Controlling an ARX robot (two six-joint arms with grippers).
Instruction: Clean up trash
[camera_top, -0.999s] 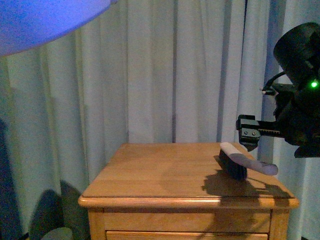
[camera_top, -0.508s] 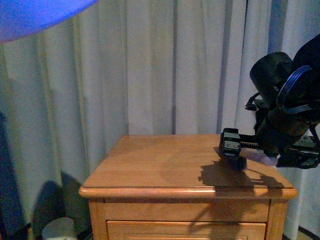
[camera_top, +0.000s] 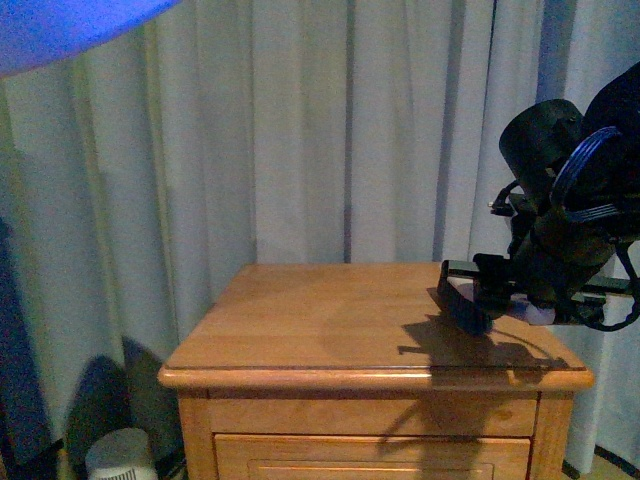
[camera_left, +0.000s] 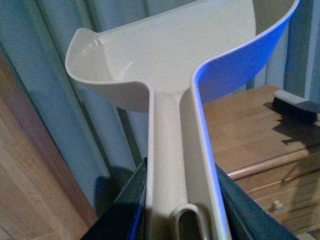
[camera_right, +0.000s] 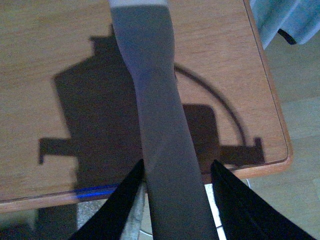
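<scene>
No crumpled white tissue shows in any view. My left gripper (camera_left: 180, 175) is shut on the handle of a dustpan (camera_left: 170, 55), white inside and blue outside, held up in the air. Its blue edge fills the top left corner of the front view (camera_top: 60, 25). My right gripper (camera_top: 520, 290) is around the pale handle of a brush (camera_top: 465, 305) whose dark bristles rest on the right part of the wooden nightstand (camera_top: 320, 330). The right wrist view shows the brush handle (camera_right: 155, 100) between the fingers of my right gripper (camera_right: 175, 170). The brush also shows in the left wrist view (camera_left: 295, 102).
Pale curtains (camera_top: 300, 130) hang right behind the nightstand. A white round object (camera_top: 120, 455) stands on the floor to its left. The nightstand has drawers with a knob (camera_left: 274, 205). Its right edge (camera_right: 272, 100) drops to the floor.
My right arm has swung lower and closer over the nightstand's right side, with the gripper now around the brush handle. The view has shifted slightly.
</scene>
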